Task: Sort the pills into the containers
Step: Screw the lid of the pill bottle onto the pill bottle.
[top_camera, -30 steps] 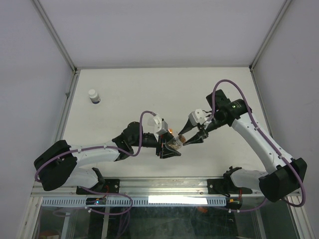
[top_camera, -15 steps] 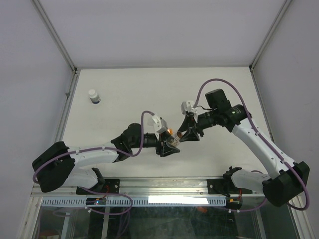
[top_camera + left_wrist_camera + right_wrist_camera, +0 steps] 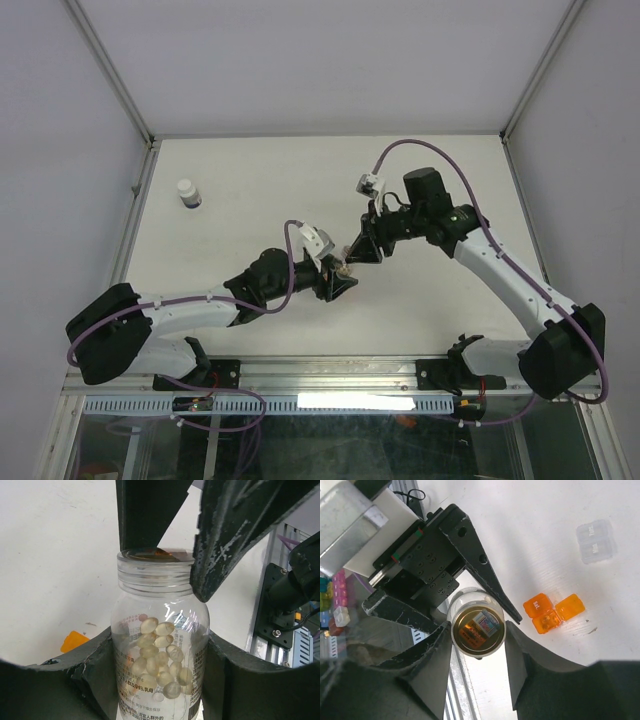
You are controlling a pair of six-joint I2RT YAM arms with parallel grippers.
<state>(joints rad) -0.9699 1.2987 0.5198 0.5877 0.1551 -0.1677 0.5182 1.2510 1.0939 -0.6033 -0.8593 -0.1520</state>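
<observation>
The left hand [image 3: 160, 680] pinches the clear plastic screw-neck bottle [image 3: 159, 630] round its lower body, over the white bench [image 3: 260, 190]. The right hand [image 3: 478, 626] seems pressed onto the bottle's foil-sealed threaded neck. Pale yellow gel capsules [image 3: 159, 655] lie heaped inside. The bottle is probably light, stiff and slick, so the ridged neck and straight wall look the surest holds; the capsules look soft and apt to roll. Only the left wrist view shows the fill. The right wrist view looks at the sealed mouth and shows orange snap-lid pill boxes [image 3: 552, 612] and a clear pill box [image 3: 594, 541] beyond. The top view adds a small white bottle with a dark band [image 3: 188, 193], well apart.
</observation>
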